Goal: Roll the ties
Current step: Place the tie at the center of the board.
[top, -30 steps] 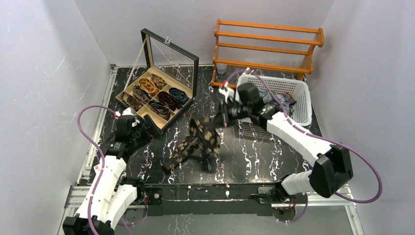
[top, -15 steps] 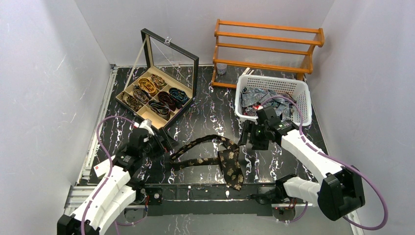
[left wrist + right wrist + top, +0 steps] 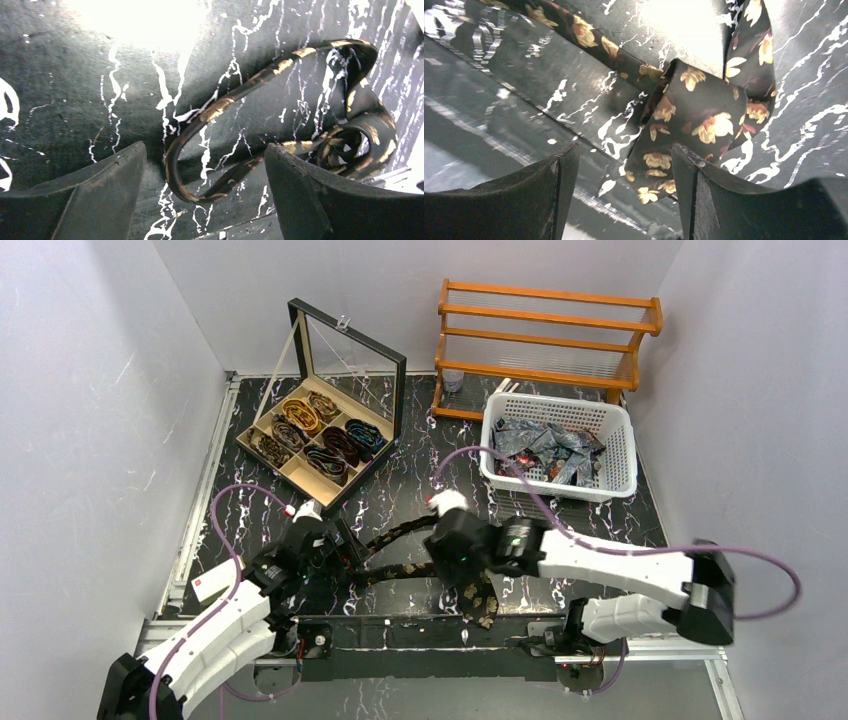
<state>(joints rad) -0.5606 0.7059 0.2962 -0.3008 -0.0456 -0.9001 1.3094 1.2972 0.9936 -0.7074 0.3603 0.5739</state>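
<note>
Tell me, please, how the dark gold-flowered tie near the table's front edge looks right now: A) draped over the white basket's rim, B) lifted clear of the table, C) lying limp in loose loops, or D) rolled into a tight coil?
C: the dark floral tie sprawls unrolled on the black marbled table, its narrow end curving in an open loop and its wide end folded over itself.

We see a glossy marbled tabletop (image 3: 420, 455), on it a sheeny cloth tie (image 3: 696, 107), a varnished wooden rack (image 3: 545, 335), a plastic basket (image 3: 560, 487)
</note>
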